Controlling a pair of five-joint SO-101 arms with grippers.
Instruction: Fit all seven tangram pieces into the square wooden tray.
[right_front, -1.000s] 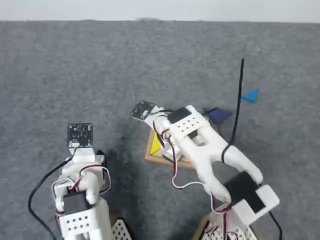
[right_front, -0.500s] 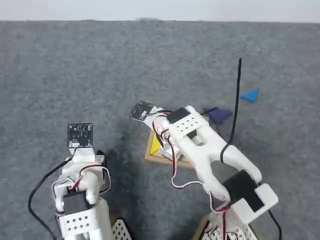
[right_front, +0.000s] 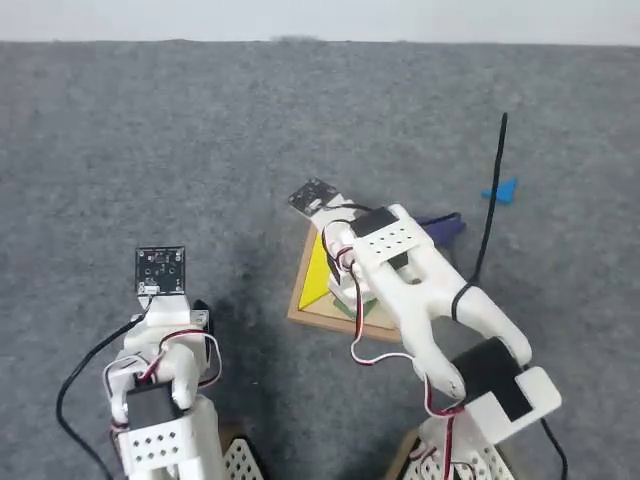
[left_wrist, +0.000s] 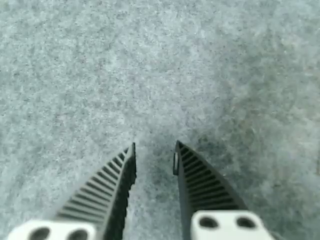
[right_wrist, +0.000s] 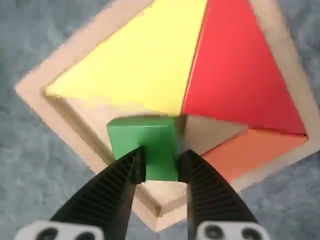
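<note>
Centrally, the square wooden tray (right_front: 297, 305) lies on the grey carpet (right_front: 150, 130), under the right arm (right_front: 420, 290). Right wrist view: the right gripper (right_wrist: 160, 156) has its fingers at the green piece (right_wrist: 145, 140), the left fingertip over its face. The green piece is over the bare wooden floor of the tray (right_wrist: 27, 89), just beside the long edge of the yellow triangle (right_wrist: 145, 65). Whether it rests on the floor cannot be told. The yellow triangle and the red triangle (right_wrist: 240, 75) lie flat in the tray, edge to edge. The orange piece (right_wrist: 250, 150) lies below the red one, against the tray's wall.

Outside the tray, a dark purple piece (right_front: 445, 225) lies near its far corner, partly hidden by the arm. A blue triangle (right_front: 502, 190) lies farther out on the carpet.

Left wrist view: the left gripper (left_wrist: 155, 145) is above bare carpet, well apart from the tray. Its fingers are slightly apart, with nothing between them.
</note>
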